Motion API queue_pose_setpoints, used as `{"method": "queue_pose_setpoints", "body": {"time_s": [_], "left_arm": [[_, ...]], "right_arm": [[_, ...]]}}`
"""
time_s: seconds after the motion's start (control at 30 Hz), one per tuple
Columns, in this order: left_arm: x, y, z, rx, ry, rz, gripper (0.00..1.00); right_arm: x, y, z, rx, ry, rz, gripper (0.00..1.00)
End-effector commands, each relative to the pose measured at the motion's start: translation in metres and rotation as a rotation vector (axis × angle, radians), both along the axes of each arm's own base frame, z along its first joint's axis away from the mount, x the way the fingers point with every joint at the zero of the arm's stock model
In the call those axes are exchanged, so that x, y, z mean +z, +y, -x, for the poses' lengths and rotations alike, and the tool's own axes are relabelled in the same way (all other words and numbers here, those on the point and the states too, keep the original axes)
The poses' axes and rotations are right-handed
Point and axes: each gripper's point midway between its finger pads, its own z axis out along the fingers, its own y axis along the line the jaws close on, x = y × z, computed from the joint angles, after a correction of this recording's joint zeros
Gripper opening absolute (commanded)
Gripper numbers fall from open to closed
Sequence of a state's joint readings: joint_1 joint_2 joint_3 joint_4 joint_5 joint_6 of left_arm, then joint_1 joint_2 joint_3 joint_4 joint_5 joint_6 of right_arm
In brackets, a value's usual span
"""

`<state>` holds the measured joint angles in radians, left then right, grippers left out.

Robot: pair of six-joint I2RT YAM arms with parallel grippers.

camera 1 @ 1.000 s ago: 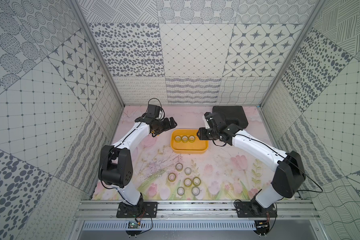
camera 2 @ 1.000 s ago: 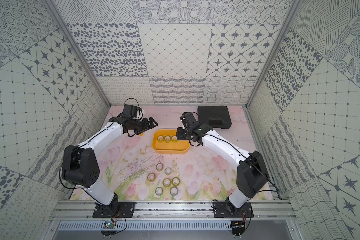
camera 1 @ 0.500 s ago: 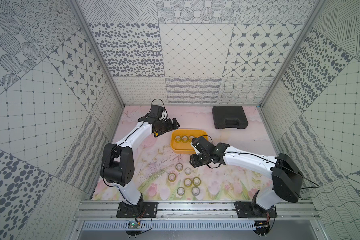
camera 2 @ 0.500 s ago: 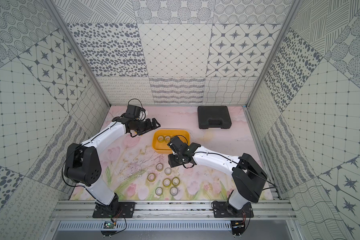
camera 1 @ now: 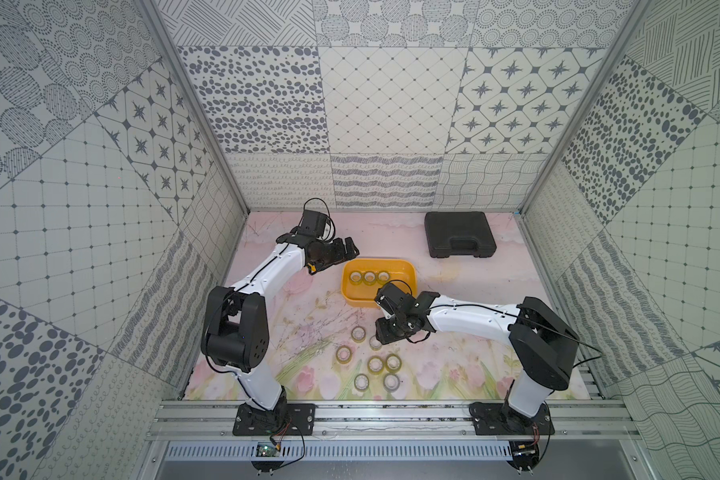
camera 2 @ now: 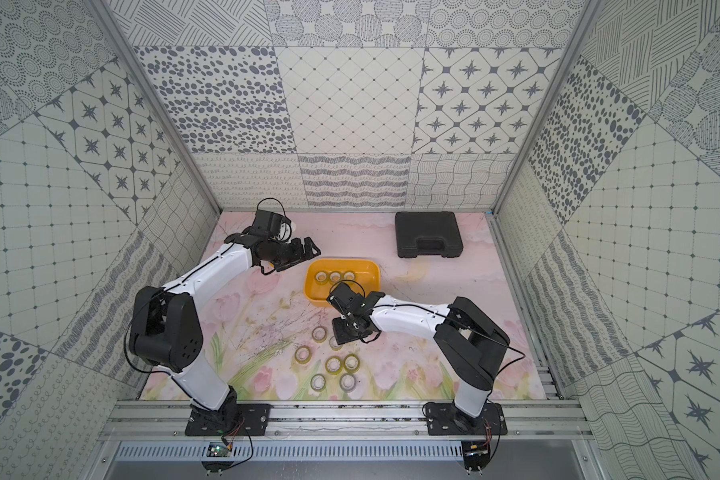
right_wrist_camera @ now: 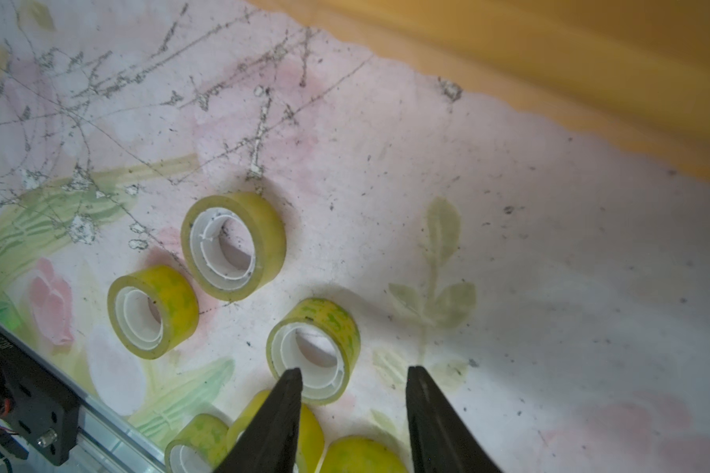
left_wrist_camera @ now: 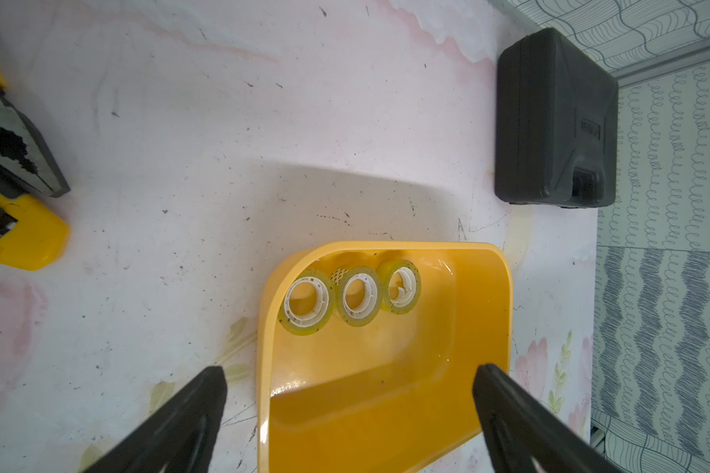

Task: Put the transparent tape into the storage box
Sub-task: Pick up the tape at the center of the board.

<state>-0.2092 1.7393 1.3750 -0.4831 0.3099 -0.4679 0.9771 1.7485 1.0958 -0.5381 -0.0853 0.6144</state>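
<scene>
The storage box (camera 1: 400,286) (camera 2: 366,282) is a shallow yellow tub at mid-table with three rolls of transparent tape (camera 1: 369,276) (left_wrist_camera: 357,295) lined up along its far wall. Several more rolls (camera 1: 375,364) (camera 2: 332,365) lie loose on the mat in front of it. My right gripper (camera 1: 381,334) (right_wrist_camera: 351,370) hangs open over the loose group, empty. One fingertip (right_wrist_camera: 292,374) stands just above the rim of the nearest roll (right_wrist_camera: 316,352). My left gripper (camera 1: 352,249) (left_wrist_camera: 349,372) is open and empty, hovering by the box's left end (left_wrist_camera: 386,389).
A black hard case (camera 1: 460,235) (left_wrist_camera: 554,118) lies at the back right. Pliers with yellow grips (left_wrist_camera: 17,164) rest on the mat under my left arm. Two other rolls (right_wrist_camera: 232,245) (right_wrist_camera: 152,311) sit beyond the nearest one. The front rail (right_wrist_camera: 25,393) borders the mat.
My right arm has swung from the box's right end toward the front and come down over the loose rolls, its jaws staying apart. The left arm has hardly moved.
</scene>
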Motion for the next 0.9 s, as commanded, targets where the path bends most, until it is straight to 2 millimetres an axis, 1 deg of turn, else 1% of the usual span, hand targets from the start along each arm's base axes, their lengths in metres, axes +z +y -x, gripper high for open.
{"method": "queue_pose_setpoints", "body": {"time_s": [0.0, 0.17, 0.37, 0.57, 0.67, 0.77, 0.87], "left_arm": [[0.007, 0.000, 0.000, -0.017, -0.017, -0.010, 0.99], [0.007, -0.001, 0.001, -0.020, -0.016, -0.012, 0.99], [0.007, 0.001, 0.000, -0.018, -0.017, -0.018, 0.99], [0.007, 0.000, 0.000, -0.020, -0.019, -0.017, 0.99], [0.008, 0.000, 0.001, -0.019, -0.020, -0.017, 0.99], [0.008, 0.001, 0.001, -0.019, -0.020, -0.021, 0.99], [0.009, 0.002, 0.000, -0.018, -0.025, -0.026, 0.99]], "right_arm": [[-0.006, 0.004, 0.001, 0.011, -0.010, 0.038, 0.45], [-0.012, 0.007, 0.002, 0.016, -0.012, 0.065, 0.45], [-0.016, 0.001, -0.001, 0.004, -0.020, 0.111, 0.41], [-0.019, -0.003, -0.001, 0.000, -0.024, 0.136, 0.32], [-0.019, -0.004, -0.002, -0.005, -0.026, 0.135, 0.24], [-0.015, -0.003, -0.004, -0.003, -0.038, 0.130, 0.19], [-0.004, -0.004, -0.007, -0.010, -0.068, 0.116, 0.14]]}}
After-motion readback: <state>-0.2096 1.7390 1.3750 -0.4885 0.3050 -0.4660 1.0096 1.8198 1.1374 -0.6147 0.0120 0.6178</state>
